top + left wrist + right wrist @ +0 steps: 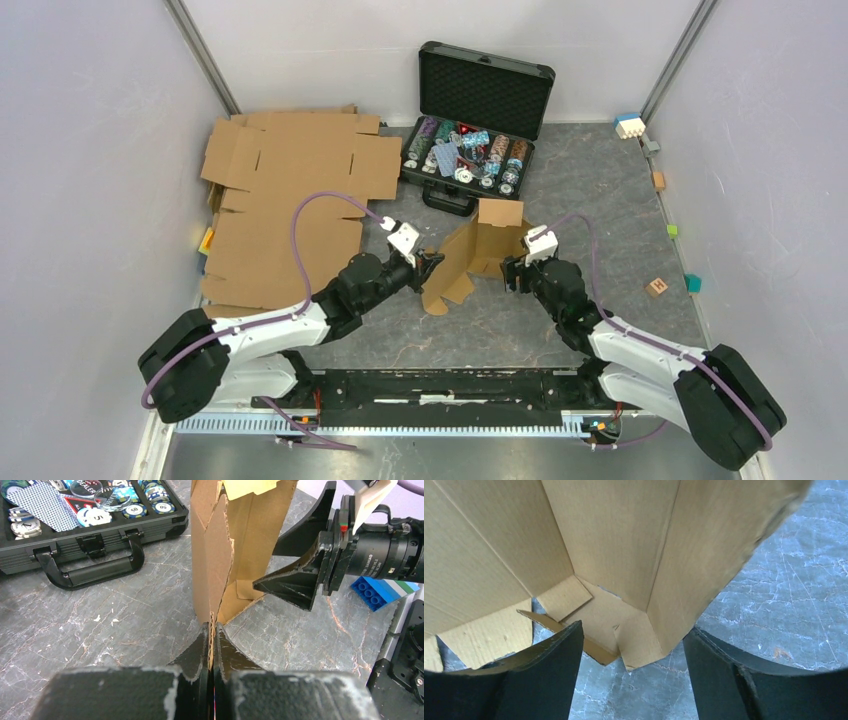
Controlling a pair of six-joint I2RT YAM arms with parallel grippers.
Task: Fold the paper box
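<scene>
The paper box (478,250) is a small brown cardboard piece, partly folded and standing on edge in the middle of the table. My left gripper (432,263) is shut on its left panel; in the left wrist view the cardboard edge (212,625) is pinched between the closed fingers (212,630). My right gripper (512,272) is open at the box's right side. In the right wrist view the box's folded corner (634,605) hangs just ahead of the spread fingers (549,655), not gripped.
An open black case of chips (470,150) lies behind the box. Big flat cardboard sheets (290,200) lie at the left rear. Small coloured blocks (657,287) are scattered along the right side, with a blue brick (375,592) near the right arm.
</scene>
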